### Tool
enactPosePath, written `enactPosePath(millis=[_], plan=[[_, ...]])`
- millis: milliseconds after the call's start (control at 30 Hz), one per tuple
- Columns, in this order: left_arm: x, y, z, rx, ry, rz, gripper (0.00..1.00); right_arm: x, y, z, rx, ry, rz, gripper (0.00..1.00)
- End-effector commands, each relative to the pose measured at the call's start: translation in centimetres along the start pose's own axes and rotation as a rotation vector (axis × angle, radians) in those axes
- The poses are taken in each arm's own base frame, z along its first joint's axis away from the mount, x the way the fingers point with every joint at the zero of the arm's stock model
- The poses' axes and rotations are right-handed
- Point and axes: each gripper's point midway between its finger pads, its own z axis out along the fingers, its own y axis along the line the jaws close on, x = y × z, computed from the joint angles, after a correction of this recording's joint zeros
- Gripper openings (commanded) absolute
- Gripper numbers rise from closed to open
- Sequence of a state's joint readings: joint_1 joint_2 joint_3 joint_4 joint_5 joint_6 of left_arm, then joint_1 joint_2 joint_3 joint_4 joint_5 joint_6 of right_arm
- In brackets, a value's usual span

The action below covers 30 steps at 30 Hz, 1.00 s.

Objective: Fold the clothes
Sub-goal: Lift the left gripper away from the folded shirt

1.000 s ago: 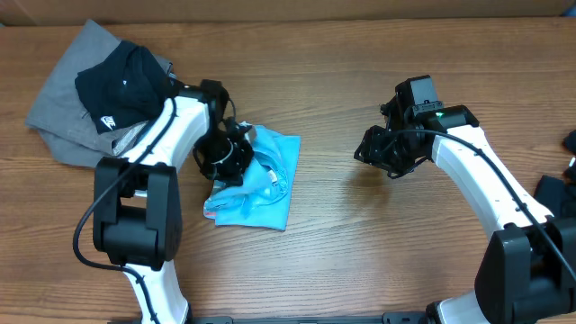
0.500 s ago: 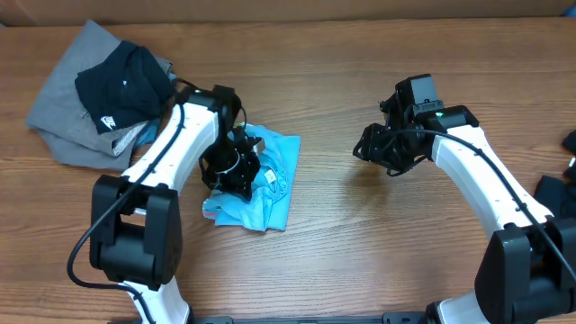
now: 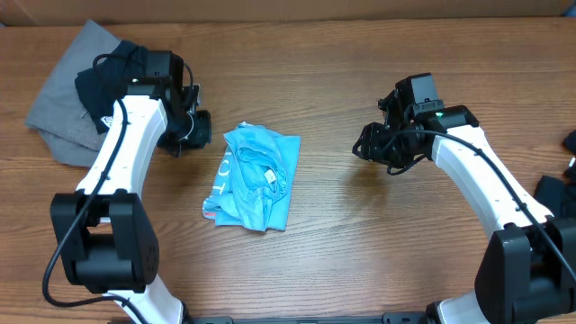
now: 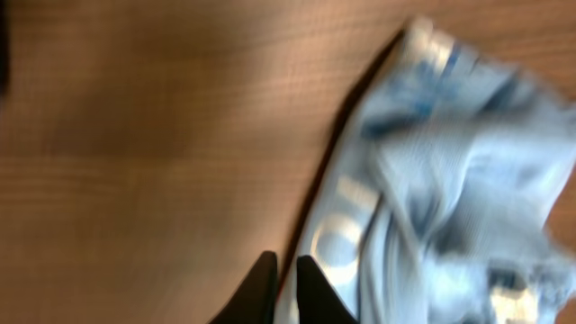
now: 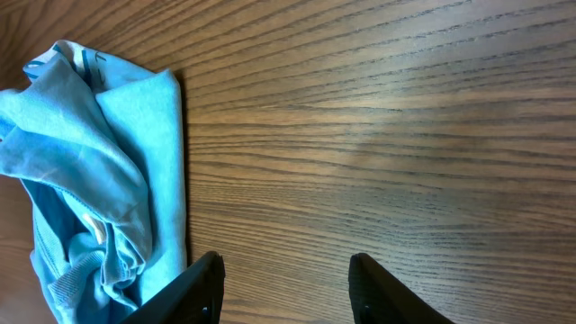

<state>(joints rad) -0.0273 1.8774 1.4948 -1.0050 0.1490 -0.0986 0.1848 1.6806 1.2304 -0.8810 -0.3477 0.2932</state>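
Beside the blue shirt [image 3: 256, 175] — left arm [image 3: 126, 148] overlaps, seemingly, a grey shirt [image 3: 58, 117].

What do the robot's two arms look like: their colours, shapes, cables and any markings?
Both the left arm and the right arm have smooth white link shells with boxy black joint housings. A thin black cable runs loosely along each. Wrist units and jaws are black. A small green light glows near the right wrist. No lettering is legible.

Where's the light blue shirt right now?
Overhead view: the light blue shirt lies crumpled on the table left of centre, just right of the left hand; the grey and black shirts sit further left.
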Motion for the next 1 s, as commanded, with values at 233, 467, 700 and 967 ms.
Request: enactPosePath(millis=[233, 467, 700, 967], plan=[[-0.2, -9.3, 6.2, 0.345, 0.047, 0.135, 0.04, -0.7, 0.7, -1.0, -0.011, -0.038, -0.025, 0.48], [1.1, -17.1, 5.0, 0.517, 0.043, 0.282, 0.04, -0.8, 0.7, -1.0, -0.012, -0.040, -0.026, 0.48], [0.4, -19.4, 2.8, 0.541, 0.029, 0.324, 0.15, -0.9, 0.8, -1.0, -0.015, -0.046, -0.030, 0.49], [-3.9, -15.4, -2.8, 0.381, -0.034, 0.258, 0.21, -0.7, 7.3, -0.7, -0.240, -0.070, -0.288, 0.56]])
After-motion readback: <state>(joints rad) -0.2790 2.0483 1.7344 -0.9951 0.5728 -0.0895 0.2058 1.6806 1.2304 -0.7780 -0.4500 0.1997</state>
